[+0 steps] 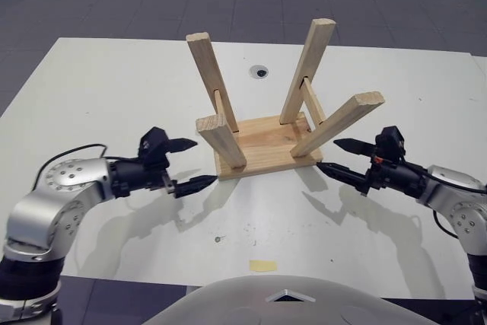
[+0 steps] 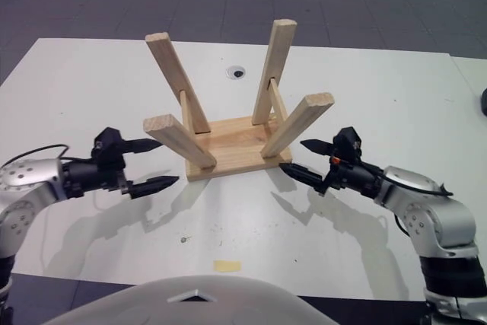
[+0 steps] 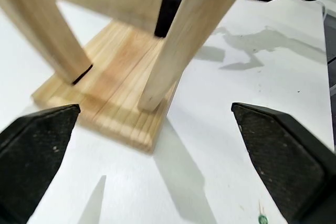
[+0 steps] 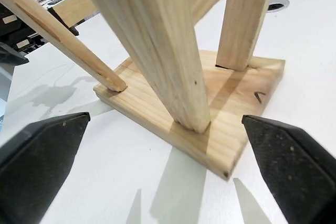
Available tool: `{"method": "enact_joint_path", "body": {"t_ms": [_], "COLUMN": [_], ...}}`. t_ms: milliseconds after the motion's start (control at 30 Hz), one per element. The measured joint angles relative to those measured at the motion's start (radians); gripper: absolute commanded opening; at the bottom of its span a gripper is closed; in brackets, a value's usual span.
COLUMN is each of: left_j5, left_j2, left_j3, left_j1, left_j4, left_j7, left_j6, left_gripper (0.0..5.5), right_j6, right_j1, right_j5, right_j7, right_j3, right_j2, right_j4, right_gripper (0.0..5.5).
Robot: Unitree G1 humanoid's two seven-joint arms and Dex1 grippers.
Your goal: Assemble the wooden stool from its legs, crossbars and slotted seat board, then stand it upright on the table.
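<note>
Inverted at the middle of the table (image 1: 114, 89): stool resting on its seat board (image 1: 262, 144), legs (image 1: 209, 74) splayed upward. Board's long axis left to right, flanked by left gripper (image 1: 204, 161) just beside the near-left corner and right gripper (image 1: 327, 153) just beside the near-right. Both spread apart, empty, about equally near. Flip upright seemingly pending.

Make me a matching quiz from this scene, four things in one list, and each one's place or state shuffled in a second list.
1 seat board
2 left gripper
3 right gripper
4 yellow scrap

A open, by the board's right front corner
B flat on the table, legs pointing up
C near the table's front edge
D open, by the board's left front corner

Pairs: 1-B, 2-D, 3-A, 4-C
</note>
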Motion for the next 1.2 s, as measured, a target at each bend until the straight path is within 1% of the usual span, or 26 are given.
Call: {"method": "enact_joint_path", "body": {"t_ms": [67, 133, 300, 533, 733, 867, 1000, 1100, 1167, 1200], "left_j5": [0.020, 0.075, 0.154, 0.149, 0.094, 0.097, 0.098, 0.095, 0.094, 0.094], "left_j2": [-0.021, -0.023, -0.017, -0.019, -0.016, -0.029, -0.109, -0.128, -0.128, -0.128], "left_j3": [-0.033, -0.058, -0.069, -0.068, -0.075, -0.112, -0.134, -0.134, -0.130, -0.126], "left_j1": [-0.038, -0.082, -0.095, -0.105, -0.121, -0.136, -0.165, -0.187, -0.189, -0.189], "left_j4": [0.004, 0.058, 0.155, 0.171, 0.231, 0.327, 0.379, 0.387, 0.415, 0.430], "left_j7": [0.008, 0.022, 0.026, 0.006, -0.106, -0.144, -0.121, -0.120, -0.128, -0.135], "left_j6": [-0.016, -0.051, -0.105, -0.110, -0.083, -0.073, -0.071, -0.068, -0.063, -0.060], "left_gripper": [5.37, 5.37, 5.37, 5.37, 5.37, 5.40, 5.40, 5.40, 5.07, 4.96], "right_j6": [-0.009, -0.007, 0.033, 0.029, 0.026, 0.045, 0.057, 0.075, 0.081, 0.083], "right_j1": [-0.024, -0.027, 0.025, 0.033, -0.010, -0.026, -0.061, -0.074, -0.075, -0.075], "right_j5": [-0.016, -0.019, 0.016, -0.011, -0.023, -0.018, -0.019, -0.009, -0.007, -0.007], "right_j7": [0.006, 0.018, 0.062, 0.020, 0.046, 0.085, 0.084, 0.083, 0.083, 0.083], "right_j3": [0.025, 0.051, 0.049, 0.027, 0.028, 0.044, 0.048, 0.040, 0.039, 0.039], "right_j2": [0.021, 0.048, 0.045, 0.065, 0.079, 0.083, 0.116, 0.126, 0.130, 0.131], "right_j4": [0.005, -0.007, -0.064, -0.047, 0.017, 0.053, 0.104, 0.128, 0.143, 0.144], "right_gripper": [5.40, 5.40, 5.40, 5.40, 5.40, 4.75, 4.09, 3.60, 3.20, 3.10]}}
